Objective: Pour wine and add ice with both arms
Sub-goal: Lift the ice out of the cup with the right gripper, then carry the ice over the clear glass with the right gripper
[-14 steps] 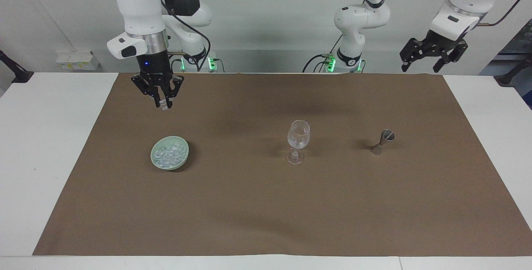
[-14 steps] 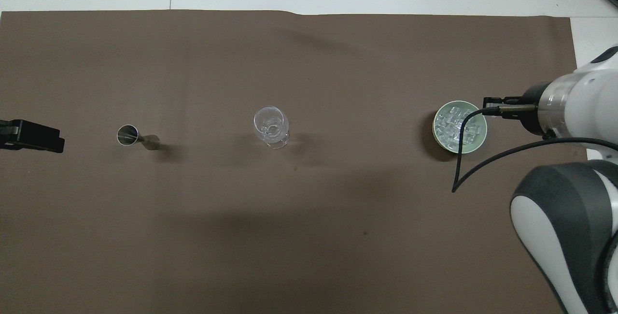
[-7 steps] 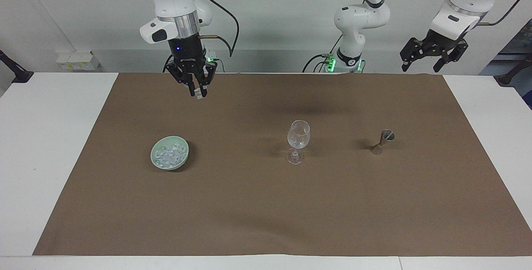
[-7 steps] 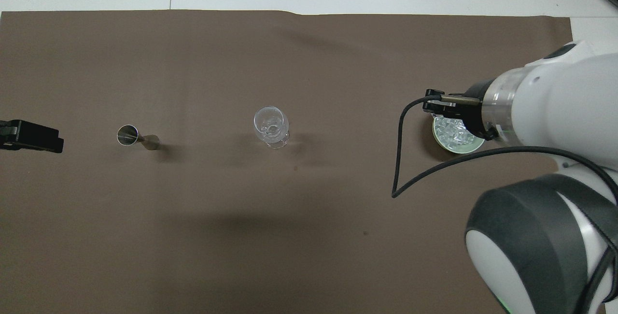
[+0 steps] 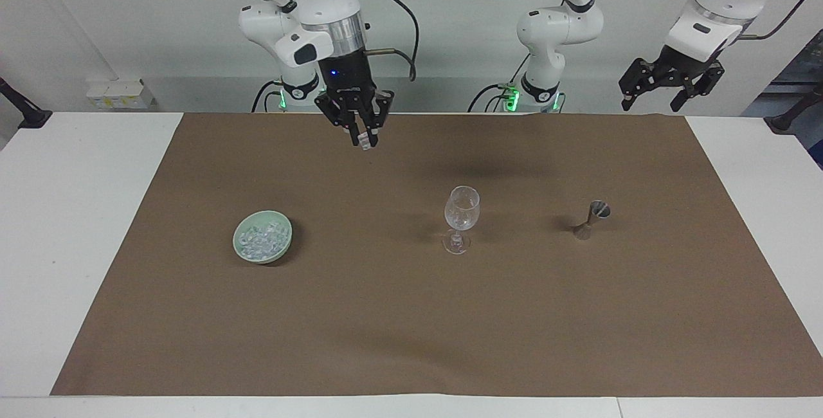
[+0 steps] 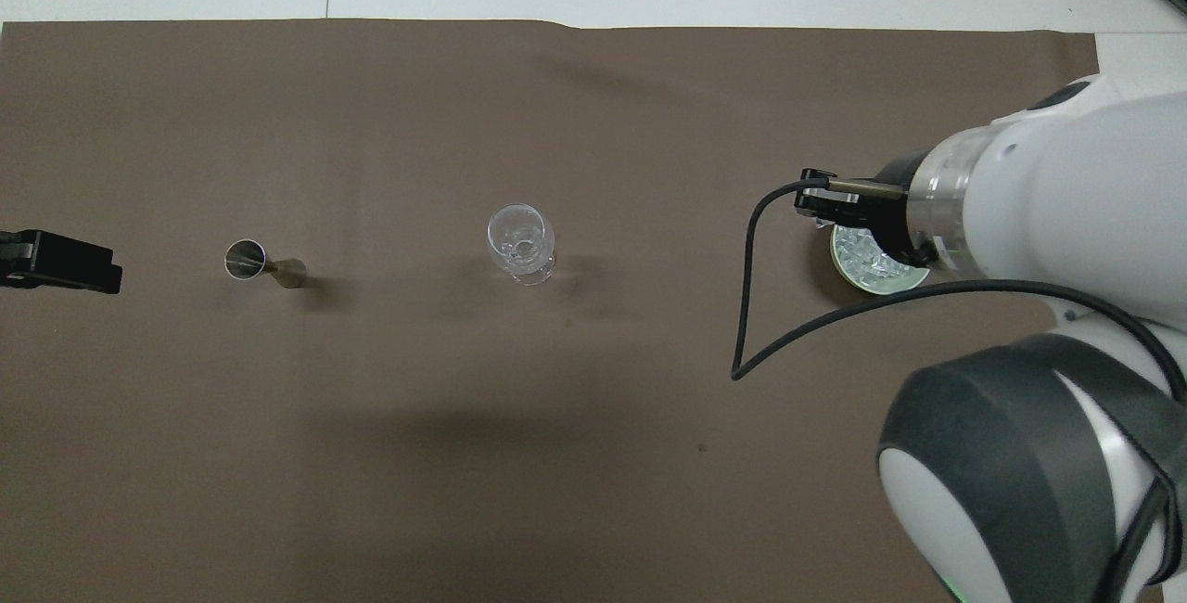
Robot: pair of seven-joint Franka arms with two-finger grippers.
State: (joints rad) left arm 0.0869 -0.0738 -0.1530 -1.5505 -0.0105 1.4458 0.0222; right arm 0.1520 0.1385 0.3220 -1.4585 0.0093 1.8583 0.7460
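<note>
My right gripper [image 5: 363, 140] hangs high over the brown mat [image 5: 411, 315], between the bowl and the wine glass, shut on one small clear piece of ice [image 5: 366, 145]. The overhead view shows its fingers beyond the right arm's white wrist [image 6: 1039, 186]. More ice [image 5: 260, 238] [image 6: 864, 249] lies heaped in a pale green bowl [image 5: 242, 252] [image 6: 890, 286]. A clear stemmed wine glass [image 5: 461, 215] [image 6: 520, 240] stands upright mid-mat. My left gripper [image 5: 649, 104] [image 6: 60, 262] waits open in the air at the left arm's end of the table. Wine is out of view.
A small metal jigger [image 5: 593, 218] [image 6: 255, 262] stands on the mat between the glass and the left arm's end. A black cable [image 6: 751, 306] loops from the right wrist above the mat. White table [image 5: 71, 225] borders the mat.
The right arm has risen from above the bowl and swung toward the wine glass, carrying the piece of ice. The left arm has stayed still.
</note>
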